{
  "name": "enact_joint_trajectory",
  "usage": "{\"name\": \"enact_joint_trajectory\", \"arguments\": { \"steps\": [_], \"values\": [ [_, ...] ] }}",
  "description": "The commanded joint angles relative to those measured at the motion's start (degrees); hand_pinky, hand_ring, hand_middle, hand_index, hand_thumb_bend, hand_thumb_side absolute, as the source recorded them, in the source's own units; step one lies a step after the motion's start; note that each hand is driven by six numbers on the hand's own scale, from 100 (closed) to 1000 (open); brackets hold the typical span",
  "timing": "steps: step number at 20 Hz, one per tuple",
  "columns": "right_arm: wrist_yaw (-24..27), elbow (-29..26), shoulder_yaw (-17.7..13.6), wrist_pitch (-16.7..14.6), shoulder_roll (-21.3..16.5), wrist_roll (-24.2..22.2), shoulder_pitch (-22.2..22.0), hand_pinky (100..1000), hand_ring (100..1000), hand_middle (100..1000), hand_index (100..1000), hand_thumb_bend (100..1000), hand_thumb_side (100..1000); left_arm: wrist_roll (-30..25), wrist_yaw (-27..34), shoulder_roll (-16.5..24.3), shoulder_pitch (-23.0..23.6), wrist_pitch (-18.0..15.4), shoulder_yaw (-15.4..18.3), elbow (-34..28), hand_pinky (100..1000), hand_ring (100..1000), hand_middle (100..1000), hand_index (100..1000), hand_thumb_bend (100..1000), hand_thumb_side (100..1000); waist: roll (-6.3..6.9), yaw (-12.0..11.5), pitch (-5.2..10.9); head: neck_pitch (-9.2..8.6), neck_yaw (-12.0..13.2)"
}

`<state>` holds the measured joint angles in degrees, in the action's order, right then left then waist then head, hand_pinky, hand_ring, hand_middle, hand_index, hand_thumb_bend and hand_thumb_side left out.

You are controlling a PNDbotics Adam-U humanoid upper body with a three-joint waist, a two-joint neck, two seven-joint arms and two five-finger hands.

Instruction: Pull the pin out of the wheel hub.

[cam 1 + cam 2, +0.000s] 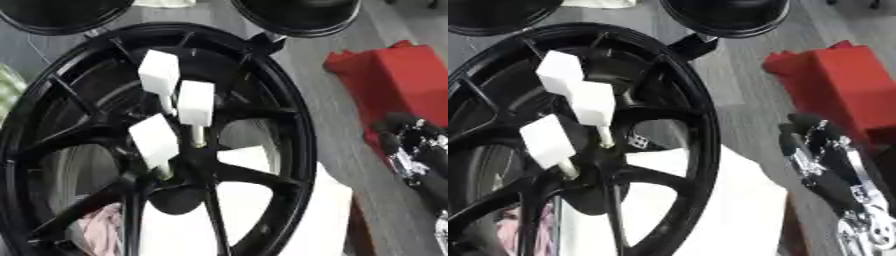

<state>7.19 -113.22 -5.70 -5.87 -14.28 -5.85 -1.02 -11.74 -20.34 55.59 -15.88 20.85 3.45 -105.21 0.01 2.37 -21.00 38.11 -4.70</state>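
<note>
Right eye view has the right hand point(833, 165) off to the right of the black wheel hub point(289, 150), holding nothing, fingers looking relaxed and a bit curled. Three white-headed pins stand at the hub's centre; the nearest pin point(156, 141) looks easiest. I'd pinch its white head and pull straight along the shaft, no twisting sideways.

Between your right hand point(824, 165) and the wheel hub point(179, 165) you have an open strip of grey floor point(337, 135). The 3 white-capped pins point(194, 104) crowd together over the hub, with black spokes point(262, 175) beside them. A red cloth lies on the right side.
</note>
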Motion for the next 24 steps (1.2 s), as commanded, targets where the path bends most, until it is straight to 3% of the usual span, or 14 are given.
{"name": "enact_joint_trajectory", "arguments": {
  "steps": [1, 2, 3, 4, 5, 7, 11, 12, 13, 14, 16, 19, 22, 24],
  "values": [
    [-0.07, -1.38, -0.42, -0.09, -0.18, 0.09, 0.24, 995, 780, 596, 747, 325, 353, -0.18, 0.02, 0.24, 0.32, -2.07, 0.60, -0.19, 724, 591, 457, 626, 100, 283, -0.01, 0.04, 0.70, -0.34, 0.09],
    [-0.05, -1.38, -0.40, -0.09, -0.16, 0.07, 0.27, 995, 780, 596, 747, 325, 353, -0.91, 0.01, -0.04, 0.56, -3.37, 0.35, -0.22, 777, 688, 613, 798, 100, 384, -0.06, 0.05, 0.70, -0.41, 0.09],
    [-0.02, -1.38, -0.40, -0.11, -0.15, 0.07, 0.29, 995, 780, 596, 747, 324, 353, -2.00, -0.42, -0.28, 0.79, -4.78, 0.18, -0.11, 828, 783, 754, 899, 100, 489, -0.09, 0.06, 0.72, -0.50, 0.09],
    [0.03, -1.38, -0.40, -0.13, -0.15, 0.07, 0.32, 995, 780, 596, 747, 324, 354, -3.24, -1.43, -0.47, 0.98, -6.06, 0.14, 0.14, 856, 830, 809, 949, 135, 567, -0.12, 0.07, 0.74, -0.63, 0.06],
    [0.06, -1.38, -0.39, -0.14, -0.14, 0.07, 0.31, 995, 780, 596, 747, 323, 354, -4.33, -2.91, -0.68, 1.11, -7.14, 0.26, 0.44, 870, 855, 833, 974, 289, 690, -0.16, 0.07, 0.76, -0.79, -0.01],
    [0.11, -1.38, -0.42, -0.15, -0.11, 0.08, 0.27, 995, 780, 596, 747, 323, 354, -5.67, -5.91, -1.20, 1.24, -8.38, 0.66, 1.02, 872, 859, 834, 974, 371, 747, -0.24, 0.08, 0.82, -0.98, -0.10],
    [0.24, -1.38, -0.47, -0.24, -0.17, 0.16, 0.20, 995, 780, 596, 748, 322, 355, -6.78, -8.19, -1.81, 1.12, -9.09, 1.11, 1.25, 869, 855, 826, 958, 370, 767, -0.26, 0.06, 1.02, -1.08, -0.08],
    [0.27, -1.38, -0.46, -0.23, -0.19, 0.17, 0.20, 995, 780, 596, 748, 322, 354, -6.94, -8.18, -1.85, 1.03, -9.17, 1.12, 1.15, 867, 852, 821, 951, 353, 771, -0.25, 0.05, 1.06, -1.07, -0.09],
    [0.30, -1.38, -0.45, -0.22, -0.21, 0.16, 0.20, 995, 780, 596, 748, 322, 354, -7.00, -7.93, -1.92, 0.90, -9.13, 1.17, 0.98, 860, 842, 805, 931, 263, 785, -0.23, 0.04, 1.09, -1.06, -0.11],
    [0.33, -1.38, -0.45, -0.21, -0.23, 0.16, 0.19, 995, 780, 596, 748, 321, 354, -6.62, -7.26, -2.07, 0.65, -8.68, 1.41, 0.72, 844, 818, 772, 891, 100, 757, -0.23, 0.01, 1.12, -1.04, -0.16],
    [0.38, -1.38, -0.46, -0.26, -0.32, 0.17, 0.17, 995, 780, 596, 748, 320, 354, -3.00, -3.50, -2.66, -0.28, -7.04, 2.35, -1.09, 803, 749, 680, 812, 100, 673, -0.26, -0.08, 1.18, -1.11, -0.33],
    [0.48, -1.38, -0.49, -0.52, -0.54, 0.23, 0.14, 994, 779, 596, 747, 318, 353, 10.89, 10.37, -4.44, -2.38, -8.48, 4.13, -7.09, 750, 646, 571, 742, 100, 668, -0.36, -0.29, 1.24, -0.99, -0.62],
    [0.72, -1.38, -0.62, -0.95, -0.85, 0.46, 0.25, 994, 779, 595, 747, 315, 353, 25.76, 25.19, -5.73, -4.03, -16.40, 4.38, -9.11, 740, 632, 560, 738, 100, 662, -0.34, -0.42, 1.25, -1.03, -0.67],
    [0.93, -1.38, -0.79, -1.21, -0.98, 0.74, 0.42, 994, 779, 595, 747, 309, 353, 30.55, 30.59, -7.18, -3.97, -21.14, 4.08, -9.32, 739, 631, 559, 738, 100, 675, -0.32, -0.50, 1.19, -1.00, -0.66]
  ]
}}
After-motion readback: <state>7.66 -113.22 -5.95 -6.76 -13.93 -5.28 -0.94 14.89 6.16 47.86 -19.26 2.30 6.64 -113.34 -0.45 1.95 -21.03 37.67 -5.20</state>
